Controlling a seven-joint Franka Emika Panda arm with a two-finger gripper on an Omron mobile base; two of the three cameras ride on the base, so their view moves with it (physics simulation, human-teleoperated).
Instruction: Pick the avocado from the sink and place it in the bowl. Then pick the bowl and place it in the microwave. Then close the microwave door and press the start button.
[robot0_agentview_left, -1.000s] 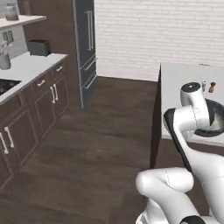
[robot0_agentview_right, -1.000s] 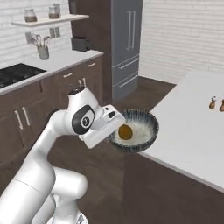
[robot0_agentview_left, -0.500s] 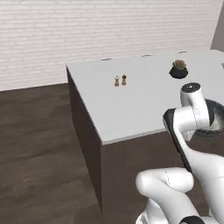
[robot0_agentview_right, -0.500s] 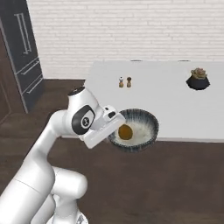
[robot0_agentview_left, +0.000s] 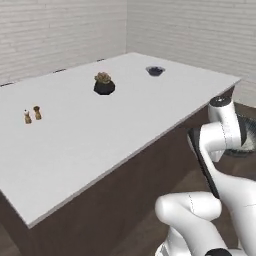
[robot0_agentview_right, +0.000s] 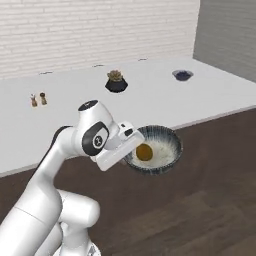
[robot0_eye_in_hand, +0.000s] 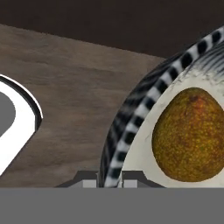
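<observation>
Golden-brown avocado (robot0_agentview_right: 144, 152) sits inside the bowl (robot0_agentview_right: 163, 145), and the gripper (robot0_agentview_right: 131, 148) is pinched tight on the bowl's rim, holding it level in mid-air beside the island (robot0_agentview_right: 210, 100), presumably so nothing rolls out.

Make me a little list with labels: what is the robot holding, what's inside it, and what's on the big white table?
gripper: shut on the bowl's rim
bowl: held in the air, off the counter, over the wood floor
avocado: lying inside the bowl
counter: white, long
on counter: black plant pot, small blue bowl, two little shakers
</observation>
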